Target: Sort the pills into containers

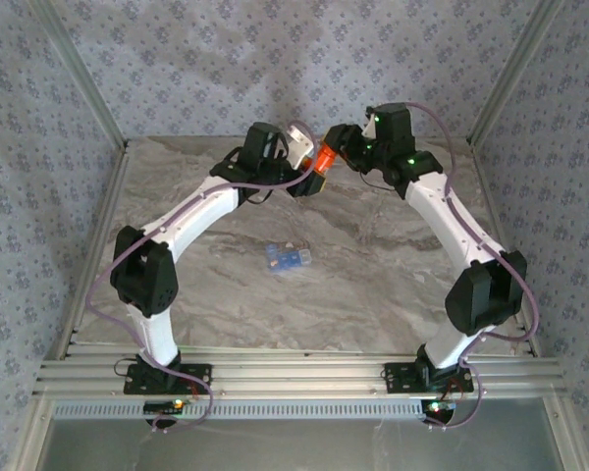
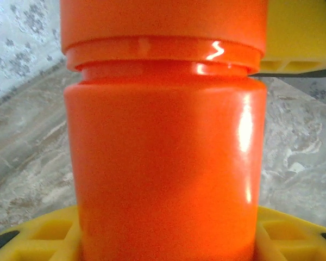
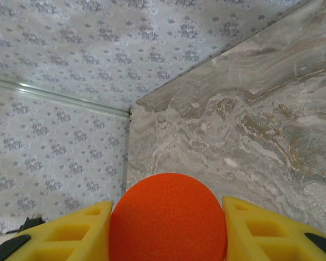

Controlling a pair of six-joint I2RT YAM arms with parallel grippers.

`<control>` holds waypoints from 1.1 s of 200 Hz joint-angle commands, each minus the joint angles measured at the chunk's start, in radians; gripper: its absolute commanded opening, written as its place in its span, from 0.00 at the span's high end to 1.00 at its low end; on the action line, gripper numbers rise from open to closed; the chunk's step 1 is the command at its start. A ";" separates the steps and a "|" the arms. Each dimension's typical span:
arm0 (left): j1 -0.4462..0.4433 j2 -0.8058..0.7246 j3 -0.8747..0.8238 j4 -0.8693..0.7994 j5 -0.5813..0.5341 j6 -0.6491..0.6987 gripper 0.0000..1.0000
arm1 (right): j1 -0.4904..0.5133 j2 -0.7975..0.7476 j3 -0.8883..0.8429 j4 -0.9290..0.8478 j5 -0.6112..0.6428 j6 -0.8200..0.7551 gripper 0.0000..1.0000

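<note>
Marble table (image 1: 373, 285): orange bottle (image 1: 321, 160) held aloft, far centre, axis running arm to arm. Body clamped by left gripper (image 2: 168, 239); cap (image 3: 168, 215) clamped by right gripper (image 3: 168, 234), opposite. Blue container (image 1: 288, 257) set on table below.

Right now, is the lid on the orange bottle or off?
On. The lid sits on the neck of the bottle, with the right gripper pinching it. Whether it is screwed tight, cannot tell.
</note>
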 commanded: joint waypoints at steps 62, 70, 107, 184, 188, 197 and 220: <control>0.022 -0.069 -0.022 0.212 0.003 -0.050 1.00 | -0.096 -0.069 0.013 0.100 -0.154 0.056 0.26; 0.028 -0.072 -0.021 0.210 0.014 -0.056 1.00 | -0.114 -0.086 0.002 0.123 -0.176 0.049 0.24; 0.066 -0.066 0.007 0.172 0.180 -0.088 1.00 | -0.174 -0.121 -0.019 0.122 -0.229 -0.039 0.22; 0.078 -0.002 0.152 -0.078 0.395 -0.055 1.00 | -0.164 0.011 0.147 -0.050 -0.431 -0.393 0.18; 0.078 -0.002 0.152 -0.081 0.396 -0.054 1.00 | -0.160 0.012 0.148 -0.046 -0.433 -0.396 0.18; 0.079 -0.001 0.152 -0.088 0.400 -0.052 1.00 | -0.149 0.009 0.148 -0.038 -0.435 -0.403 0.18; 0.076 0.000 0.150 -0.096 0.404 -0.051 1.00 | -0.129 0.011 0.145 -0.025 -0.435 -0.406 0.18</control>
